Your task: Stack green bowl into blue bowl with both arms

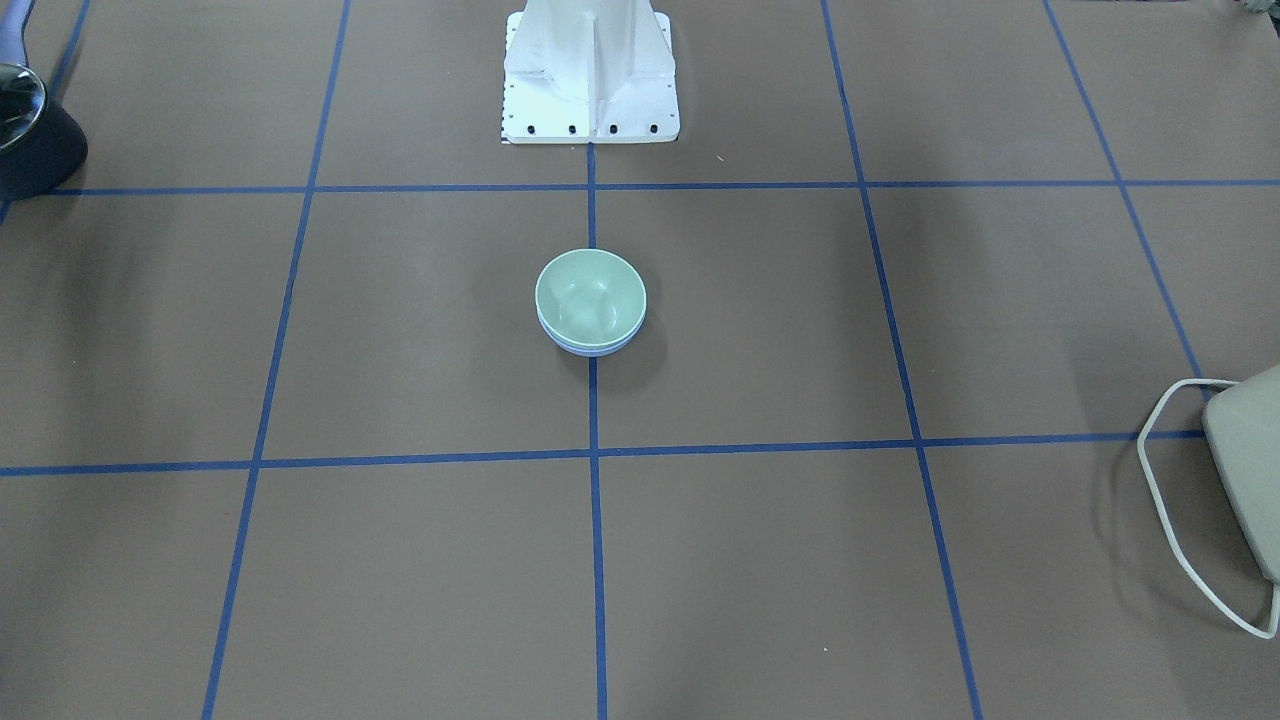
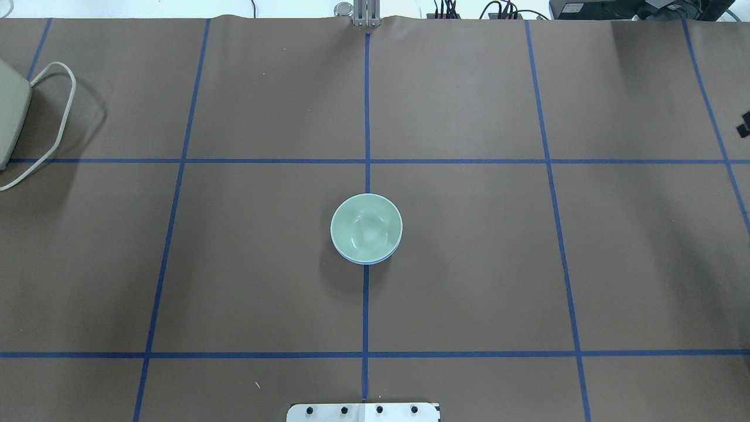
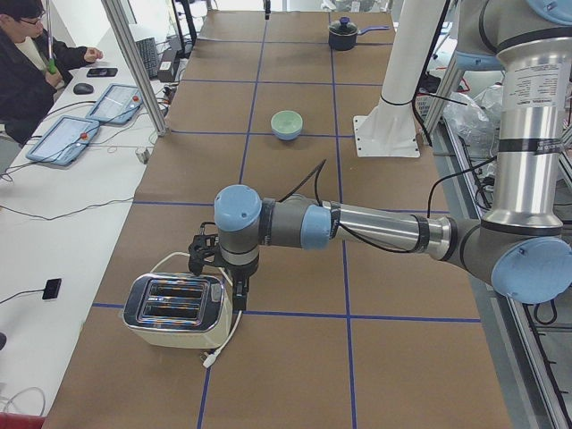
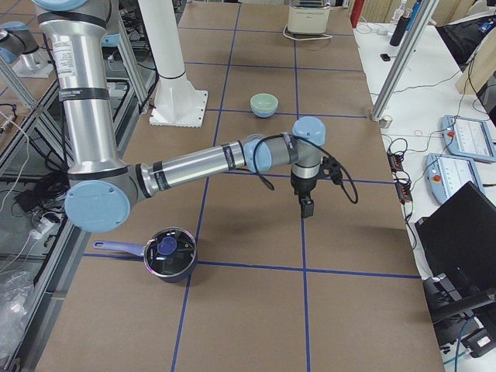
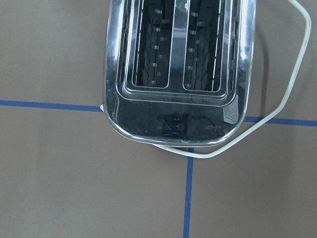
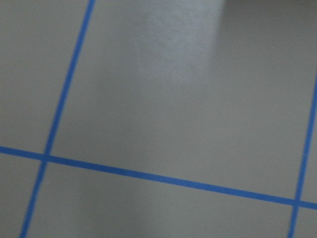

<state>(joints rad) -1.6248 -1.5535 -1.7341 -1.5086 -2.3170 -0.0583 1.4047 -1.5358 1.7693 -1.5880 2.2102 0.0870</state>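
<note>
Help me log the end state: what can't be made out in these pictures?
The blue bowl: front-facing and overhead views show only a thin rim; the green bowl nested in it hides the rest.
The left claw and right claw: seen only in the side views.
The toaster: cut off by the overhead view's left edge.
The pot: cut off by the front-facing view's left edge.
Right wrist view: blurred, only table and tape.

Toaster [image 3: 174,310]: chrome top, two empty slots, sitting across a blue tape line.
Cord [image 5: 292,74]: white, looping beside the toaster.
Pot [image 4: 174,262]: dark, lidded, blue knob.
Pedestal [image 1: 590,75]: white, upright on the table.
Operator [image 3: 31,63]: seated at the side desk.
</note>
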